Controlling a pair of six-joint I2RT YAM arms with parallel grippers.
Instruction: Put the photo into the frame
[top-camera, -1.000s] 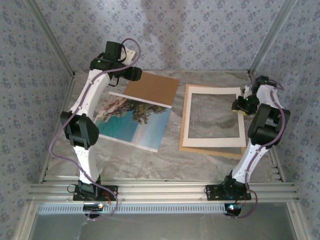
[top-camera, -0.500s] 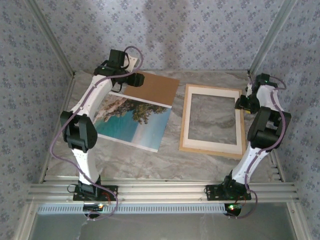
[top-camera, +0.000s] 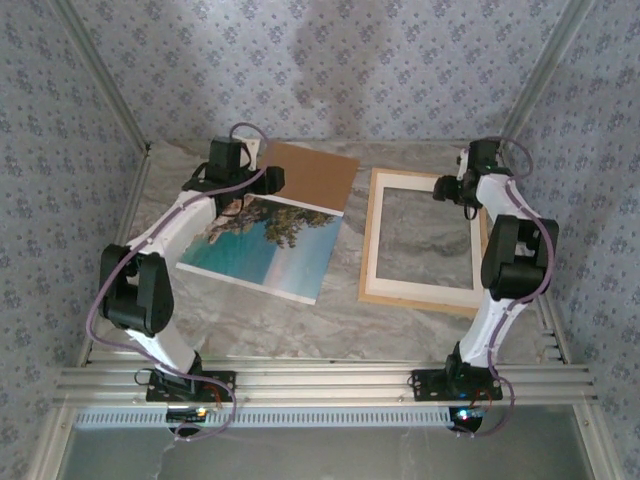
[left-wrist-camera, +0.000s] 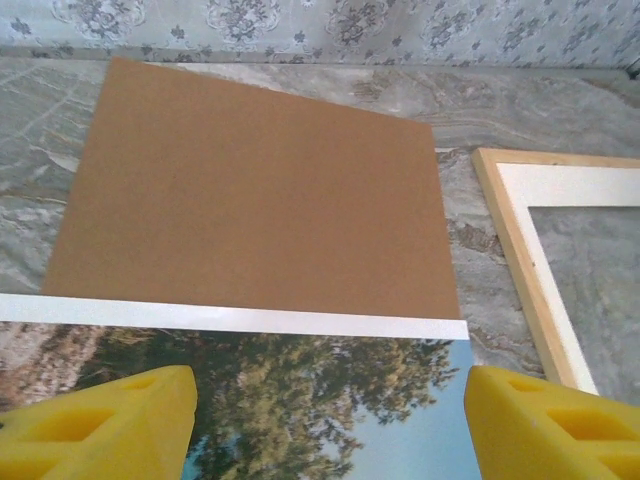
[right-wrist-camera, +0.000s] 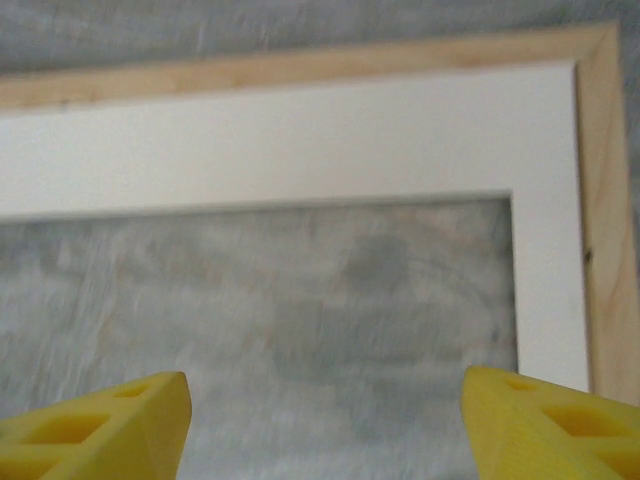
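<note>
The right gripper (top-camera: 441, 189), now partly open and empty, has moved to the far edge of the light wooden rectangular frame (right-wrist-camera: 300, 70), its white mat (right-wrist-camera: 300, 150) settled square, while the open, empty left gripper (top-camera: 272, 180) has lowered over the rectangular seaside photo (top-camera: 265, 245) left of it

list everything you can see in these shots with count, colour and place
photo: 1, turquoise sea, green trees, white margin; flat on the table, left of centre
backing board: 1, brown; behind the photo, near edge under it
frame: 1, light wood; flat at right
mat: 1, white; inside the frame
table: 1, grey marble; under everything
walls: 3, blue-grey patterned; around the table
rails: several, silver; near edge
left arm: 1, white and black; left side
right arm: 1, white and black; right side
left claw: 1, yellow, open; over the photo's far edge
right claw: 1, yellow, open; over the frame's far end
</note>
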